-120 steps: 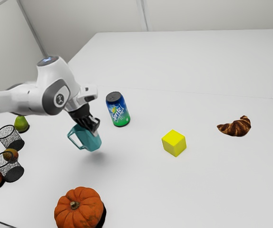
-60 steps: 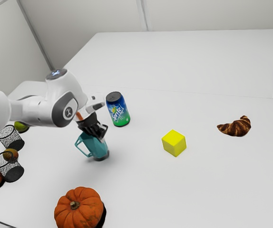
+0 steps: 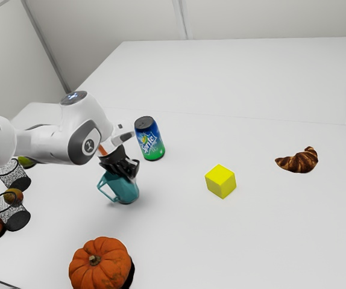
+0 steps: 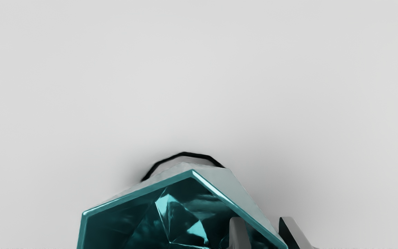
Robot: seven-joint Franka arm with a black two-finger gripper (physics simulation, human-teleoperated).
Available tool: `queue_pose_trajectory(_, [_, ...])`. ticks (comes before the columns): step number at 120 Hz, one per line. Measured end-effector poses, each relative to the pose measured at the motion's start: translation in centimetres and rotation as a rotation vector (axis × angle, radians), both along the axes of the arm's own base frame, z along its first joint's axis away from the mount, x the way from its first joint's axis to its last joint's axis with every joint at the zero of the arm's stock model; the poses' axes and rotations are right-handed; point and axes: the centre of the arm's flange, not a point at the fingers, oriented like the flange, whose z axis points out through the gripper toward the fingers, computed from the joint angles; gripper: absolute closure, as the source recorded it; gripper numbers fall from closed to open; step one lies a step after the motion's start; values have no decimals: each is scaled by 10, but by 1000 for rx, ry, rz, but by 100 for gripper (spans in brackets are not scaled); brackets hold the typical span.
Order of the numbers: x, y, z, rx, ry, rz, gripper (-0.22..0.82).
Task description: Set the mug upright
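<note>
White tabletop (image 3: 251,241) lies beneath the teal mug (image 3: 123,191), which leans a little, its wall pinched by the gripper (image 3: 129,173) – one finger inside, one outside. The arm (image 3: 52,141) reaches from the exterior view's left, hand slanting downward – nearby, a can (image 3: 149,139) reads "Sprite"

On the table (image 3: 179,241), the can (image 3: 150,143) is standing behind the mug (image 3: 123,190), toward the exterior view's right. The pumpkin (image 3: 103,266) is lying before the mug. The cube (image 3: 220,182) is sitting between the mug and the croissant (image 3: 299,161). At the exterior view's left, one fruit (image 3: 14,195) is lying between the farther cup (image 3: 20,182) and the nearer cup (image 3: 17,219); the pear (image 3: 26,162) is lying behind them.
</note>
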Motion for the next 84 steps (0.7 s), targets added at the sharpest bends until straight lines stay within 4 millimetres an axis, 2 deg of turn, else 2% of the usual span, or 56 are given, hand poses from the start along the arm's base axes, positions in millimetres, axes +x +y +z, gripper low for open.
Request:
queue_pose_trajectory(17, [0,-1,11,-1,-19,5,46])
queue_pose_trajectory(41, [-1,-5,36,-6,-45,5,22])
queue_pose_trajectory(59, [4,-9,79,-13,-61,-1,12])
queue_pose_trajectory(84, [10,-13,140,-23,-32,-14,6])
